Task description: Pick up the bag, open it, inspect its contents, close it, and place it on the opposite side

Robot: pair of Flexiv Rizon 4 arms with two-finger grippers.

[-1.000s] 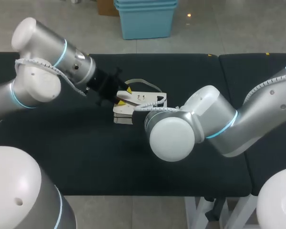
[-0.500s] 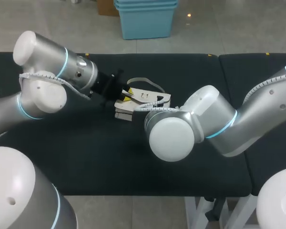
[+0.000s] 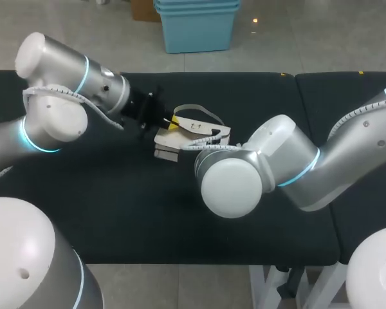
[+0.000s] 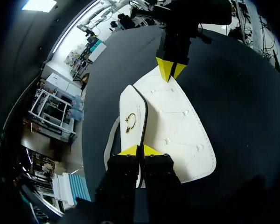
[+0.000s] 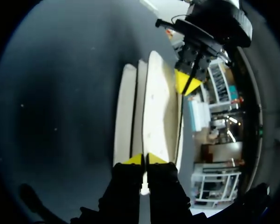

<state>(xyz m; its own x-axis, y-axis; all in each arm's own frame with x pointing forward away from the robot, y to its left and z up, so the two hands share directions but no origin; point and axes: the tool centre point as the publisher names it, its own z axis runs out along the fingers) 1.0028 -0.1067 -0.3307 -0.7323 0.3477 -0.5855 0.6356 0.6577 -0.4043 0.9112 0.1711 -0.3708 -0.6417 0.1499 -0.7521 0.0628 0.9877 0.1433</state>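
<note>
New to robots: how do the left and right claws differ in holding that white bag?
The left claw pinches the flap with the gold clasp; the right claw pinches the opposite end of the bag. Overhead, the left claw shows plainly; the right claw mostly hides behind its arm. Both are shut on it.

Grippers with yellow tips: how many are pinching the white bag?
2. The left gripper pinches the bag at one end, on the edge of its flap. The right gripper pinches the opposite end. No other grippers are at the bag.
</note>
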